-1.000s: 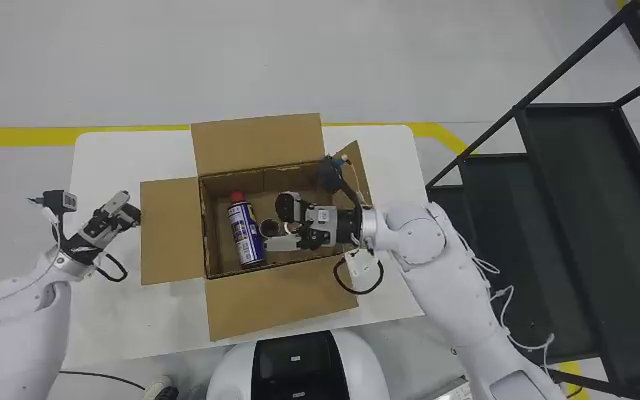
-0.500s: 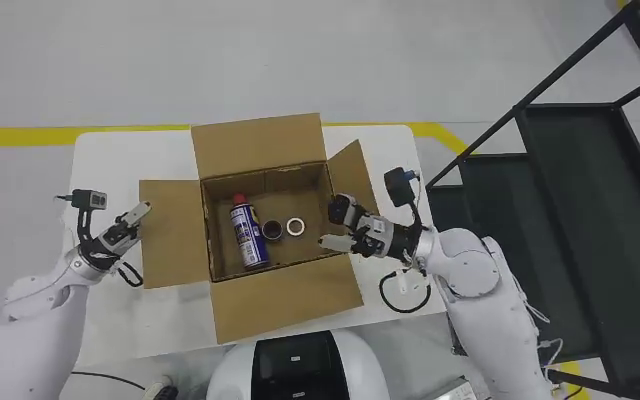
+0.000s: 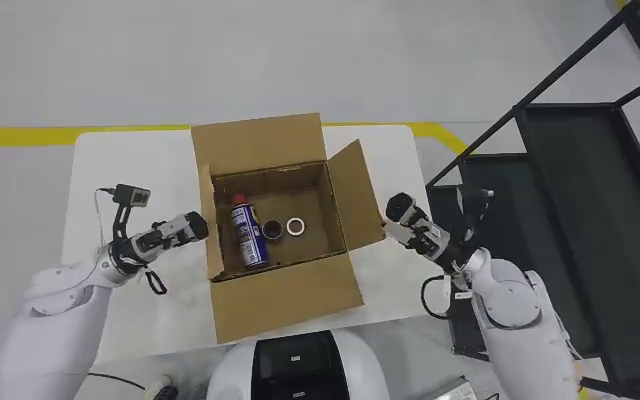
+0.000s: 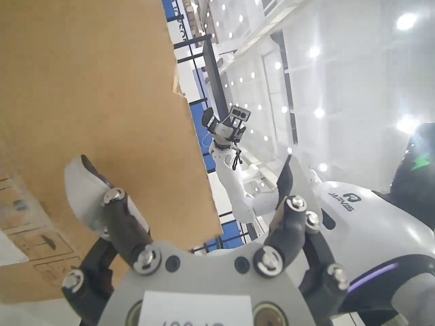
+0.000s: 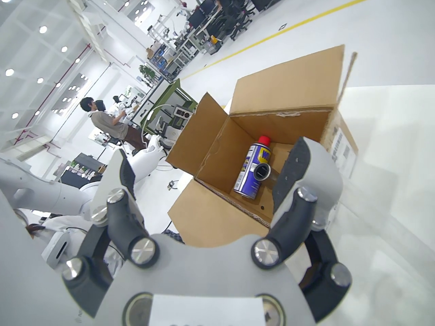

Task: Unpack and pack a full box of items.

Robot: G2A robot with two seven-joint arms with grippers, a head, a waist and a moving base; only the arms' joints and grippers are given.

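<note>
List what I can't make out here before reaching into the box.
Left wrist view: the cardboard flap blocks the box interior.
Right wrist view: a finger of the right gripper covers the floor beside the spray can.
Top view: dark ring and white ring, too small to identify.

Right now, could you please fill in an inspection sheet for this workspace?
Surface: white table, carrying the box.
Job's things: cardboard box open; inside, a blue spray can lies on its side, with a dark roll and a white roll beside it.
Clutter: nothing seen.
Claws: left claw open, empty, close to the box's outer side; right claw open, empty, outside the opposite flap.
Cables: black loop hanging at the left wrist; another black cable at the right wrist.
Surroundings: yellow floor line; dark metal stairs next to the table.
</note>
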